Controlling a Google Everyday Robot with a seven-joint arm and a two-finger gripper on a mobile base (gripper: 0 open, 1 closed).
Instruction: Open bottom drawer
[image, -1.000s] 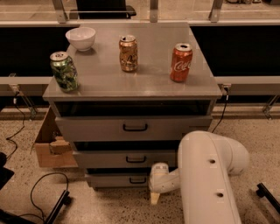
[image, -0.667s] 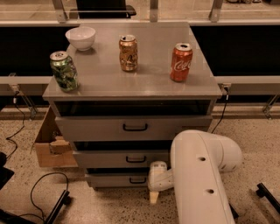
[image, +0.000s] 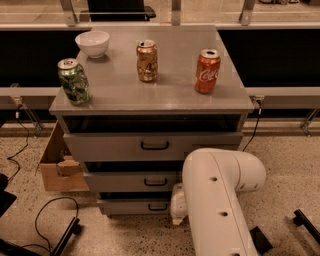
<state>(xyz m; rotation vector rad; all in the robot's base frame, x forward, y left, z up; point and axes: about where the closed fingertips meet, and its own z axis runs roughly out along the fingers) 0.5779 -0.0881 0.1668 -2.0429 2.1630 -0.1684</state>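
Note:
The grey cabinet (image: 150, 95) has three drawers stacked under its top. The bottom drawer (image: 131, 206) is the narrowest front, just above the floor, with a small black loop handle (image: 158, 205). Its front sits about flush under the middle drawer (image: 132, 182). My gripper (image: 176, 206) is low at the right end of the bottom drawer front, just right of the handle. The big white arm (image: 217, 200) hides most of it and the drawers' right ends.
On the cabinet top stand a white bowl (image: 92, 43), a green can (image: 73, 81), a gold can (image: 147, 60) and a red cola can (image: 207, 71). An open cardboard box (image: 56, 165) sits left of the cabinet. Black cables (image: 47, 220) lie on the speckled floor.
My arm has shifted left, covering more of the drawers' right side. The gripper stays low by the bottom drawer's handle. The drawers have not moved.

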